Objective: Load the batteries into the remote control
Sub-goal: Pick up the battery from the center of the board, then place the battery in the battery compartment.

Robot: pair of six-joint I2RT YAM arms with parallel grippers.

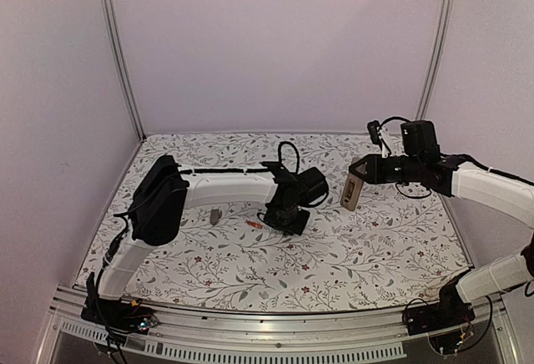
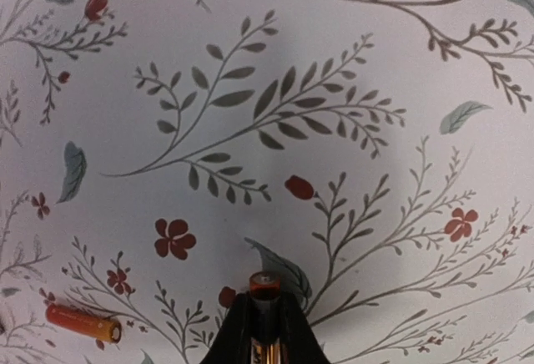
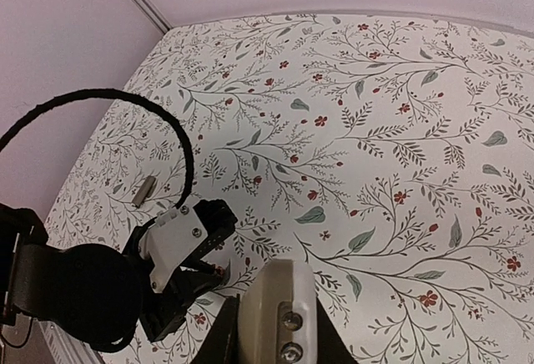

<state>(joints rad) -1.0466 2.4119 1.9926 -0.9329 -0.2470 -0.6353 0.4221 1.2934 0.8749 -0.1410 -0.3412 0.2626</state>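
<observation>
Pointing down, 1 battery (image 2: 264, 284) is clamped in the left gripper (image 1: 284, 220), the remote control (image 1: 351, 191) in the right gripper (image 1: 362, 172).

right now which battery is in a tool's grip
The held battery, pinched in the left tool; the loose battery lies on its side on the table, untouched.
</observation>
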